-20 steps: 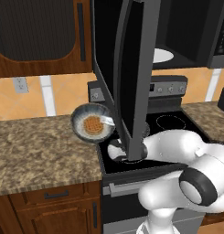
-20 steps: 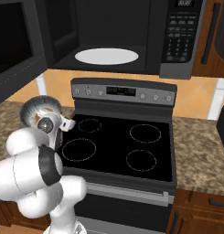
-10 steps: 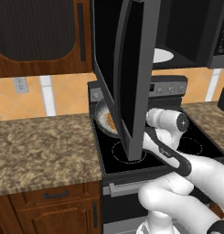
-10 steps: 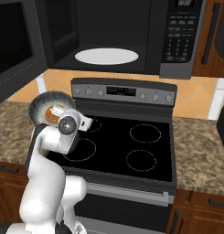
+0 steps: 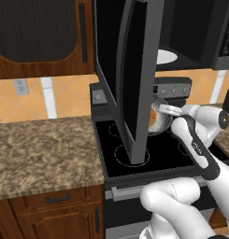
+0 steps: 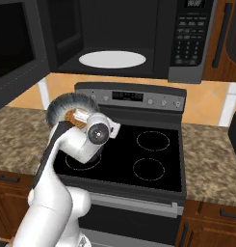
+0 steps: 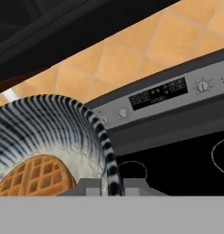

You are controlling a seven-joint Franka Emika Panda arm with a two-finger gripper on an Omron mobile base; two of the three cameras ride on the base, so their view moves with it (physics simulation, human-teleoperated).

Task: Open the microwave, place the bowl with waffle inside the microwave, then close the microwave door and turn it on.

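Left base view: centrally, the open microwave door (image 5: 134, 79) stands edge-on; the bowl (image 5: 159, 119) is right of centre, just behind it, with the turntable plate (image 5: 166, 56) up and to the right.

Right base view: the gripper (image 6: 80, 117), centre left, carries the bowl over the stove (image 6: 124, 154); the microwave (image 6: 114, 38) cavity lies up and right.

Hand view: bottom centre, the narrowly parted fingers (image 7: 88, 188) pinch the bowl's rim, the waffle (image 7: 38, 176) inside.

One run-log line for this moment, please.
door: open | claw: shut on bowl rim | waffle: in bowl | bowl: above stove
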